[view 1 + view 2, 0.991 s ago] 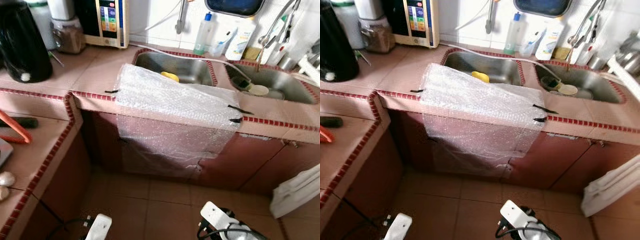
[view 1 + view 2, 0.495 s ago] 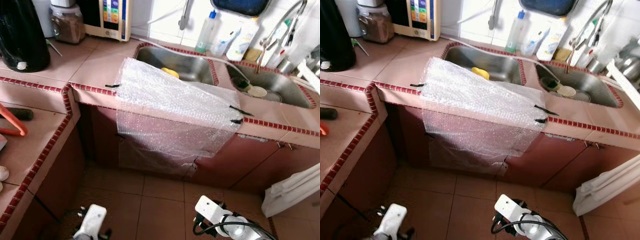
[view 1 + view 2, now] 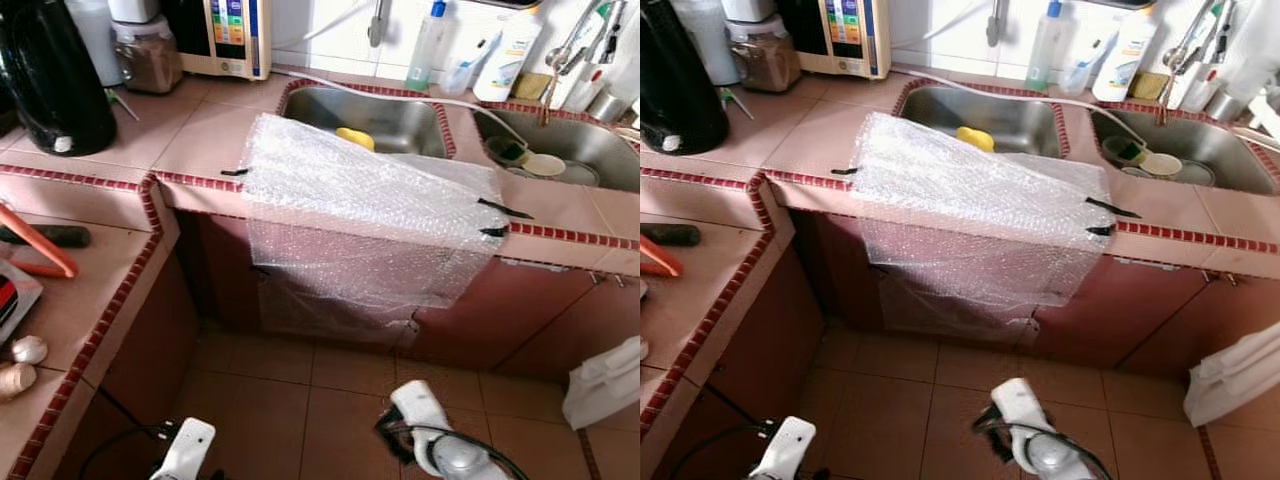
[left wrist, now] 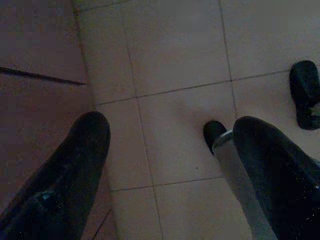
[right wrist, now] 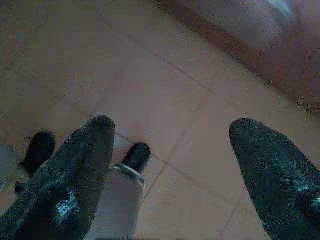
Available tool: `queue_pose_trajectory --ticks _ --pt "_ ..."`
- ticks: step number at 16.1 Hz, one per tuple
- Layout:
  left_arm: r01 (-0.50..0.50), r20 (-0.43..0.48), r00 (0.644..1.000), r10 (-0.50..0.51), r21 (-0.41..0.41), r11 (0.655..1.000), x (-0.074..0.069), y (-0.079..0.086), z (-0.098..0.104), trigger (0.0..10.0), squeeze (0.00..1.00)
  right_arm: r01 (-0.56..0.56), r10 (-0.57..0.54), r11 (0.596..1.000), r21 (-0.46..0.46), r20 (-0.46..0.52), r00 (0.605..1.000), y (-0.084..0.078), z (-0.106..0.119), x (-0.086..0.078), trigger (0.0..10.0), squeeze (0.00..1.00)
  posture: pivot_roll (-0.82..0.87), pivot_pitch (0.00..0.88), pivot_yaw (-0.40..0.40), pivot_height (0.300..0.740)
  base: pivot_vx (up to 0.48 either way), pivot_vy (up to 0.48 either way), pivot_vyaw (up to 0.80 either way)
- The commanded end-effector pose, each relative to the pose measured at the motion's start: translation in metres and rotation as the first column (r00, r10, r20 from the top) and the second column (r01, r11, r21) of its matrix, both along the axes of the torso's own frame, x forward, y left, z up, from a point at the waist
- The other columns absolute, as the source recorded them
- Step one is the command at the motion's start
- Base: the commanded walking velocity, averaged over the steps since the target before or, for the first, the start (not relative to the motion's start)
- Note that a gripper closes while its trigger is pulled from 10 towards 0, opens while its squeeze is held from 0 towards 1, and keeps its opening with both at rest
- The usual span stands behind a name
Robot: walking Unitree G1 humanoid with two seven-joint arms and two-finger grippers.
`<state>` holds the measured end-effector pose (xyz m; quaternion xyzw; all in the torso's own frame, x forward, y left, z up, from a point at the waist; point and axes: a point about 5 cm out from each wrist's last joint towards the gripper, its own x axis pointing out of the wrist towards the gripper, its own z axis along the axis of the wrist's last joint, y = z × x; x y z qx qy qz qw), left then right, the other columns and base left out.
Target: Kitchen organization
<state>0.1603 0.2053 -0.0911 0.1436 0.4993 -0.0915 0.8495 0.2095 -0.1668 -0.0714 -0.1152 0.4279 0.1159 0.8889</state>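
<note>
A tiled kitchen counter point(image 3: 210, 130) runs across in front of me. A sheet of bubble wrap point(image 3: 370, 215) is taped over its front edge and hangs down over the cabinet. Behind the sheet, the left sink point(image 3: 400, 105) holds a yellow item point(image 3: 353, 138). The right sink point(image 3: 612, 168) holds a bowl and a plate point(image 3: 545, 165). Both arms hang low over the floor. My left gripper point(image 4: 172, 127) is open with nothing between its fingers. My right gripper point(image 5: 174, 131) is open too, also holding nothing.
A black kettle point(image 3: 55, 80), a jar point(image 3: 145, 55) and a white appliance point(image 3: 230, 35) stand at the back left. Bottles point(image 3: 428, 45) line the wall behind the sinks. The side counter holds an orange tool point(image 3: 40, 250) and garlic point(image 3: 25, 350). White cloth point(image 3: 605, 385) hangs at right.
The whole picture has shifted as the camera moved. The things on the counter stay put, and both arms still hang low.
</note>
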Motion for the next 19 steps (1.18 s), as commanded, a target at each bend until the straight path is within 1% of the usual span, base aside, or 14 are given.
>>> queue_pose_trajectory --ticks 1,2,3,4,5,6,8,10,11,13,15,19 --pt "0.01 -0.015 1.0 -0.01 0.0 1.0 -0.003 -0.003 -0.002 10.0 0.0 0.082 -0.082 0.997 -0.018 -0.032 0.996 -0.009 -0.004 -0.007 10.0 0.0 0.0 0.028 0.008 0.74 0.0 0.0 0.0" --pt "0.013 -0.015 1.0 -0.013 -0.005 1.0 -0.002 -0.006 -0.002 10.0 0.0 0.185 -0.189 0.981 -0.054 -0.076 0.979 -0.023 -0.01 -0.019 10.0 0.0 -0.01 0.016 0.01 0.74 0.0 0.0 0.0" --pt "-0.004 -0.011 1.0 0.004 -0.013 1.0 0.001 -0.007 -0.001 10.0 0.0 0.221 -0.229 0.972 -0.079 -0.121 0.966 -0.033 -0.014 -0.03 10.0 0.0 -0.02 0.01 0.007 0.74 0.0 0.0 0.0" --pt "-0.004 -0.011 1.0 0.004 -0.013 1.0 0.001 -0.007 -0.001 10.0 0.0 0.221 -0.229 0.972 -0.079 -0.121 0.966 -0.033 -0.014 -0.03 10.0 0.0 -0.02 0.01 0.007 0.74 0.0 0.0 0.0" --pt "-0.052 -0.006 0.999 0.052 -0.027 0.998 0.004 -0.006 0.0 10.0 0.0 0.262 -0.268 0.963 -0.059 -0.117 0.956 -0.037 -0.012 -0.028 10.0 0.0 -0.03 0.008 0.001 0.74 0.0 0.0 0.0" --pt "-0.101 0.0 0.995 0.101 -0.043 0.994 0.007 -0.005 0.001 10.0 0.0 0.265 -0.268 0.963 -0.043 -0.103 0.958 -0.039 -0.01 -0.024 10.0 0.0 -0.03 0.007 -0.001 0.74 0.0 0.0 0.0" --pt "-0.114 0.001 0.993 0.114 -0.045 0.992 0.009 -0.005 0.002 10.0 0.0 0.249 -0.252 0.968 -0.045 -0.096 0.963 -0.04 -0.008 -0.021 10.0 0.0 -0.04 0.007 -0.001 0.74 0.0 0.0 0.0" --pt "-0.104 -0.003 0.995 0.104 -0.049 0.993 0.009 -0.006 0.002 10.0 0.0 0.252 -0.256 0.966 -0.049 -0.109 0.961 -0.039 -0.009 -0.022 10.0 0.0 -0.04 0.007 -0.001 0.74 0.0 0.0 -0.76" --pt "-0.076 -0.01 0.997 0.076 -0.053 0.996 0.009 -0.008 0.002 10.0 0.0 0.236 -0.24 0.971 -0.049 -0.11 0.965 -0.035 -0.01 -0.022 10.0 0.0 -0.05 0.003 0.001 0.74 0.0 0.0 -0.74" --pt "-0.061 -0.011 0.998 0.06 -0.052 0.997 0.01 -0.008 0.002 10.0 0.0 0.21 -0.215 0.976 -0.052 -0.114 0.97 -0.032 -0.011 -0.023 10.0 0.0 -0.06 0.002 0.004 0.74 0.0 0.0 -0.74" --pt "-0.029 -0.006 1.0 0.028 -0.043 0.999 0.012 -0.01 0.003 10.0 0.0 0.171 -0.178 0.983 -0.067 -0.119 0.977 -0.03 -0.012 -0.025 10.0 0.0 -0.06 0.001 0.007 0.74 0.0 0.0 -0.74" --pt "0.007 -0.003 1.0 -0.007 -0.037 0.999 0.015 -0.013 0.004 10.0 0.0 0.145 -0.154 0.986 -0.081 -0.12 0.981 -0.03 -0.013 -0.027 10.0 0.0 -0.07 0.0 0.019 0.74 0.0 0.0 -0.75"
